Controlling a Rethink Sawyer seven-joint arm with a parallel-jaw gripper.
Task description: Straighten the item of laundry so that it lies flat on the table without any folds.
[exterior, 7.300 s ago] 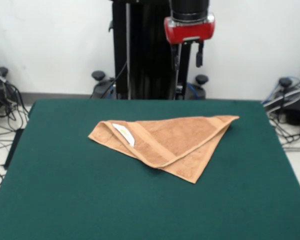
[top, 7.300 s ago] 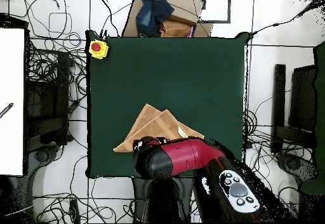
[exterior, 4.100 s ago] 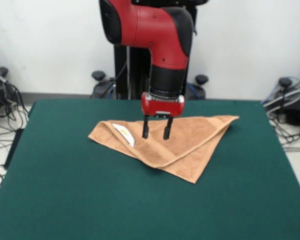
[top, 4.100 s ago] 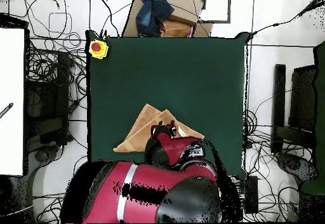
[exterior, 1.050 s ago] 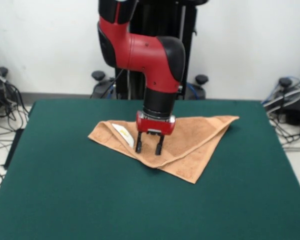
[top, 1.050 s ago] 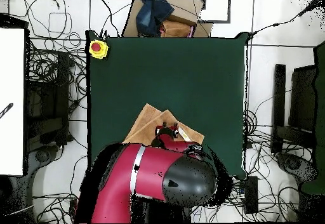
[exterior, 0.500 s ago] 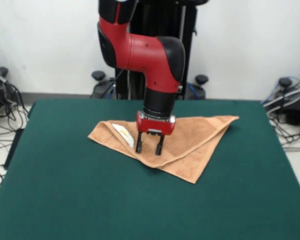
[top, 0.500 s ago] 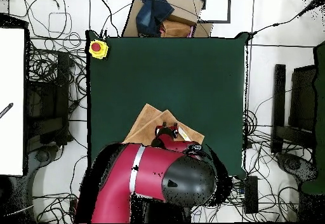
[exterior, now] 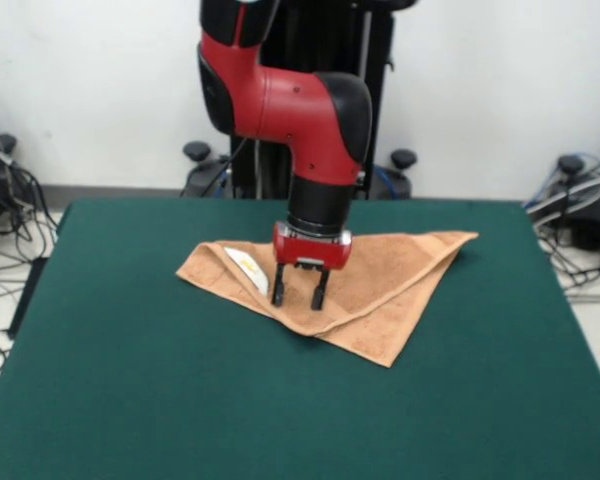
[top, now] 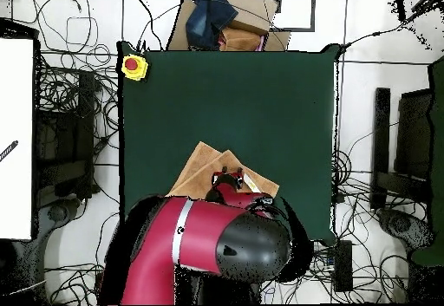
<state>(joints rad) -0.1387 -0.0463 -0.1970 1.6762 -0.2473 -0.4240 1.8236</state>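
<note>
The orange-tan towel (exterior: 380,285) lies folded into a rough triangle on the dark green table (exterior: 130,400), its white tag (exterior: 247,268) showing near the left corner. My gripper (exterior: 298,298) is open, fingers pointing down, with the tips at the towel's folded front edge just right of the tag. In the overhead view the red arm covers much of the towel (top: 201,166); only its far part shows, with the gripper (top: 229,179) over it.
A yellow box with a red button (top: 133,66) sits at a far corner of the table in the overhead view. Cables and stands ring the table on the floor. Cardboard and dark cloth (top: 217,16) lie beyond the table's far edge.
The arm came down from its raised, drawn-back pose onto the towel. In the last half second it barely moved.
</note>
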